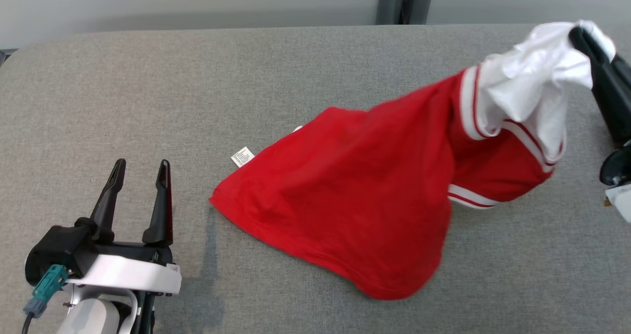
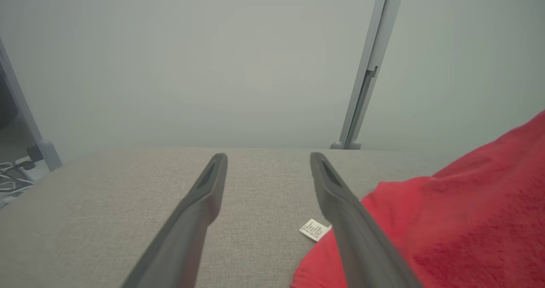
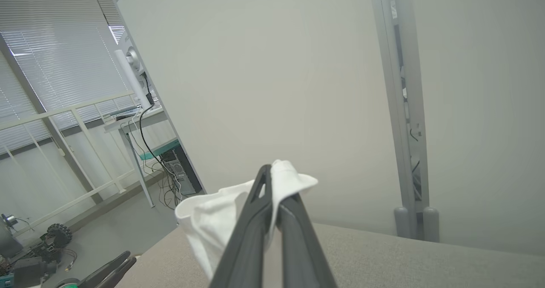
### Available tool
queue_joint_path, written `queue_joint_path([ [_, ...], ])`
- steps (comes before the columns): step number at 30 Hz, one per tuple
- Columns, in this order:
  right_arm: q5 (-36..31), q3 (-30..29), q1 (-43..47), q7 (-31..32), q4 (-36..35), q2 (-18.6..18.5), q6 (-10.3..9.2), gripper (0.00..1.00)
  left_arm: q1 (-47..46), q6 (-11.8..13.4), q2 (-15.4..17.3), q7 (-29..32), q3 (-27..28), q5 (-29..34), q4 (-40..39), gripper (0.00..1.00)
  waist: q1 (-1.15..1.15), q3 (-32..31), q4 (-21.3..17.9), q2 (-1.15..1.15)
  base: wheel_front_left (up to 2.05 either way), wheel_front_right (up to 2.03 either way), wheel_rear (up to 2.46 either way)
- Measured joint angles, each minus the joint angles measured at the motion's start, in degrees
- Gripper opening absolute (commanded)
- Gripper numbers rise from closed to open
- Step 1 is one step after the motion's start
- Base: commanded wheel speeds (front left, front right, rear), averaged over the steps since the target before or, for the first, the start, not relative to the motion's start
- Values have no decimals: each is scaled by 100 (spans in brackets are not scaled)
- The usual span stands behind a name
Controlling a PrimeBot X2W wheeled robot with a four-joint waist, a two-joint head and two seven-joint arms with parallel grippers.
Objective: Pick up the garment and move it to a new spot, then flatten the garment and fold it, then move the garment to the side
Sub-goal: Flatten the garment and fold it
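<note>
The garment [image 1: 365, 186] is red with white sleeves and white-and-red striped trim. Its white end is lifted at the upper right, and its red body trails down onto the grey table [image 1: 197, 102]. My right gripper [image 1: 584, 35] is shut on that white cloth; the right wrist view has the white fabric [image 3: 221, 220] pinched between the closed fingers [image 3: 272, 207]. At the lower left my left gripper [image 1: 142, 168] stands open above the table, apart from the garment's hem. In the left wrist view the red cloth [image 2: 460, 220] and its white label [image 2: 314, 229] lie beside the right finger [image 2: 340, 203].
A grey upright post [image 1: 404, 1] stands behind the table's far edge against a pale wall. Beyond the table's left side, the right wrist view takes in a desk with cables [image 3: 144, 122] and window blinds [image 3: 51, 45].
</note>
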Motion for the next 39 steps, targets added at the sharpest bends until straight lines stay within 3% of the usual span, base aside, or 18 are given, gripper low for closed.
queue_joint_path([
  [11, -528, 152, 731, -1352, 3140, 58, -1, 0, -172, -101, -135, -11, -33, 22, 113, 100, 0, 202, 75, 0, 0, 0, 0],
  [17, -508, 503, 749, -2206, 4227, 186, -1, 0, -179, -136, -136, -24, 9, 52, 135, 100, 0, 219, 40, 0, 0, 0, 0],
  [18, -490, 569, 732, -2315, 4307, 198, -1, 40, -179, -136, -133, -24, 20, 53, 133, 100, 0, 215, 28, 0, 0, 0, 0],
  [19, -460, 594, 709, -2446, 4381, 207, 0, 74, -179, -135, -130, -24, 24, 58, 131, 100, 0, 208, 20, 0, 0, 0, 0],
  [20, -435, 594, 686, -2565, 4436, 214, -1, 100, -179, -133, -125, -24, 30, 60, 126, 100, 0, 198, 13, 0, 0, 0, 0],
  [24, -581, 430, 648, -2989, 4560, 235, -1, 100, -166, -54, -112, -24, 74, 109, 85, 100, 0, 126, -9, 0, 0, 0, 0],
  [28, -1298, -78, 784, -3166, 4355, 370, -1, 100, -53, 70, -99, -25, 167, 124, -7, 100, 0, 5, -39, 0, 0, 0, 0],
  [34, -2861, -688, 1293, -3145, 3367, 1009, -1, 100, 255, 220, -57, -22, 230, 147, -135, 100, 0, -269, -119, 0, 0, 0, 0],
  [39, -3573, -773, 1685, -2720, 2683, 1438, 0, 100, 430, 290, -10, 36, 229, 148, -236, 100, 0, -480, -164, 0, 0, 0, 0],
])
